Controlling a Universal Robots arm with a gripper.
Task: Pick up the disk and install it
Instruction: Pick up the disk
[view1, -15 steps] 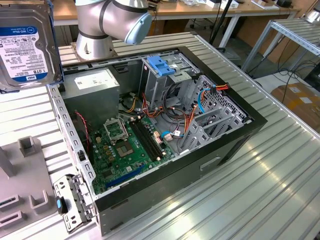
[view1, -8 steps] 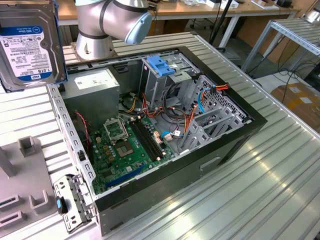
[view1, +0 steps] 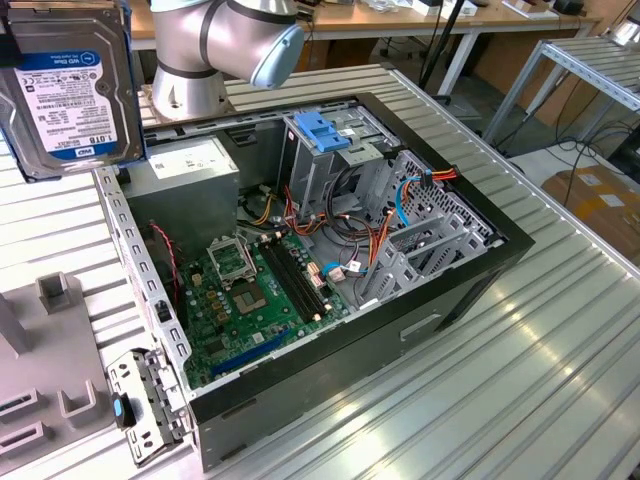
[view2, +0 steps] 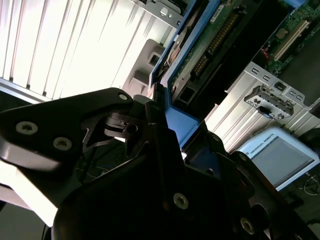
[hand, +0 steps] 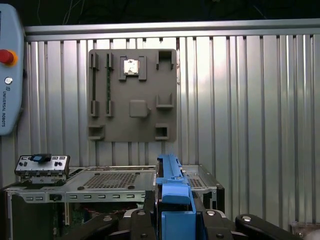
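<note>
Exterior view: disk (view1: 65, 90) is up in the air, label showing. It's outside the computer case (view1: 400, 330), off the end where the power supply (view1: 185, 175) sits. It's not in the drive cage (view1: 335, 170); the cage's blue latch (view1: 320, 130) has nothing near it. The arm (view1: 225, 45) stands behind the case on the ribbed desk (view1: 520, 380). Motherboard (view1: 250, 290) is exposed, with loose cables between it and the cage.

First wrist view: hand (hand: 174, 214) is clenched on the disk, black fingers (hand: 145, 220) on either side of the blue carrier (hand: 172, 192), disk edge-on. The case is below it. The grey fixture plate (hand: 132, 95) lies on the desk beyond the case, and the teach pendant (hand: 10, 70) sits off to one side of the plate.

Second wrist view: same grasp seen from another side. The fingers pinch the carrier, and the disk's green circuit board faces this camera.

Handling, my read:
- It's a rigid metal body, dense for its size, so it won't flex.
- It's shock-sensitive, so no knocks against the cage walls.
- The bare board and the label face are not places to grip.
- The carrier rails are the right hold, though the plastic probably gives a little and is fairly slick.
- A grip across both rails near the middle should limit tilt.
</note>
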